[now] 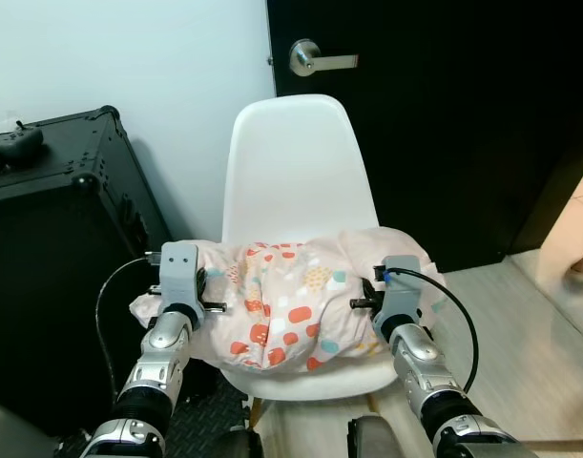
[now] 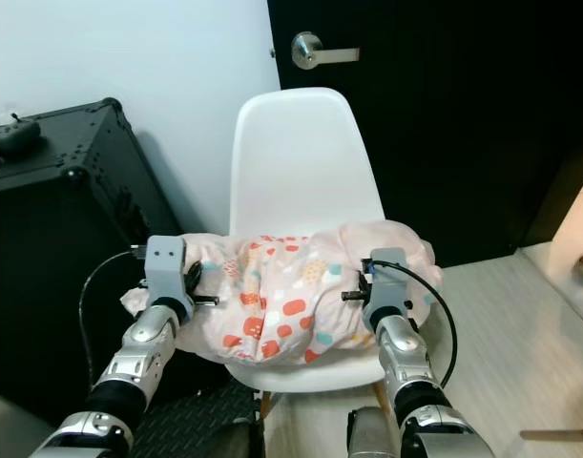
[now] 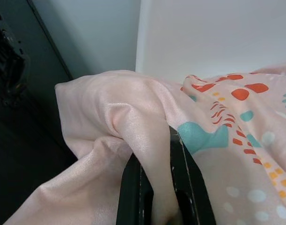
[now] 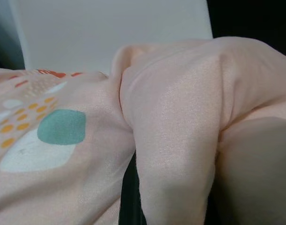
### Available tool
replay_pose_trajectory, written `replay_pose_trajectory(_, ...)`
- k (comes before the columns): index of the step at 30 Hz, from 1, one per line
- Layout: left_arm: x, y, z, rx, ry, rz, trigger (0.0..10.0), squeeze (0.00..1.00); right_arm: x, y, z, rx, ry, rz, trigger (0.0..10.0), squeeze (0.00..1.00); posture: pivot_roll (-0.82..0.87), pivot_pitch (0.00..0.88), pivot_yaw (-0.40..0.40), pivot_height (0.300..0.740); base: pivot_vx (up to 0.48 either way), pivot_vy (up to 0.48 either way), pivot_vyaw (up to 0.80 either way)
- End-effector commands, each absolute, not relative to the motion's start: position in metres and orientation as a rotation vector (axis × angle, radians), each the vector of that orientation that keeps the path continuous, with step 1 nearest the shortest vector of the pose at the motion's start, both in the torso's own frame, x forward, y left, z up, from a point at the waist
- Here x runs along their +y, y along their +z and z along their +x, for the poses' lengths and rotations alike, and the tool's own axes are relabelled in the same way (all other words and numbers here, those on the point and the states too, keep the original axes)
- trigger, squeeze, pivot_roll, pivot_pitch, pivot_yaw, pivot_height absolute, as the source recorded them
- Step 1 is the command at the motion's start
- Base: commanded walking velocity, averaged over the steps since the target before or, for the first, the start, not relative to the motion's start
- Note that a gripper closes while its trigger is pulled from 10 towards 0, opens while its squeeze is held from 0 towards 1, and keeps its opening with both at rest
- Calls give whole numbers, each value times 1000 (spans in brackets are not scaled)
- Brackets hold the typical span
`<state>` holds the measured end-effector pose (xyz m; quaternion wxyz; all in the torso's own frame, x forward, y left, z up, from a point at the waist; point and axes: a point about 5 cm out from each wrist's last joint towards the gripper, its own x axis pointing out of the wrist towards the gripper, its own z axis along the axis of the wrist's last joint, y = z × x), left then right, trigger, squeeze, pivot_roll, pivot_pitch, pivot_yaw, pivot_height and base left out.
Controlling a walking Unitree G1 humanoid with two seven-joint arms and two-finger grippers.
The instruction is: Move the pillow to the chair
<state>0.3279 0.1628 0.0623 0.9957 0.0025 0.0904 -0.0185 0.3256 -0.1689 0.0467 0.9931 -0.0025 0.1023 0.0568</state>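
While pillow point(image 1: 291, 303) on chair point(image 1: 296, 162), both arms forward, left gripper point(image 3: 154, 187) and right gripper point(image 4: 133, 197) jaws clamped on it.

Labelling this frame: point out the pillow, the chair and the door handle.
pillow point(image 1: 291, 305), left eye view, on the patterned middle of its top.
chair point(image 1: 296, 172), left eye view, on the bare white backrest.
door handle point(image 1: 315, 59), left eye view, on the silver lever near its round base.
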Motion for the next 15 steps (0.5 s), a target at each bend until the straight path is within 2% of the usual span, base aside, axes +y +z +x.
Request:
replay_pose_trajectory(1, 160, 67, 330, 147, -45, 21, 10000, 0, -163, 52, 329, 182, 147, -20, 10000, 0, -101, 0, 69, 620, 0, 0, 0)
replay_pose_trajectory(10, 164, 68, 330, 139, -10, 16, 10000, 0, -155, 58, 335, 169, 231, -84, 10000, 0, -96, 6, 42, 620, 0, 0, 0)
replay_pose_trajectory(15, 170, 70, 327, 118, 35, 25, 10000, 0, -150, 64, 340, 162, 267, -101, 10000, 0, -57, 30, -23, 620, 0, 0, 0)
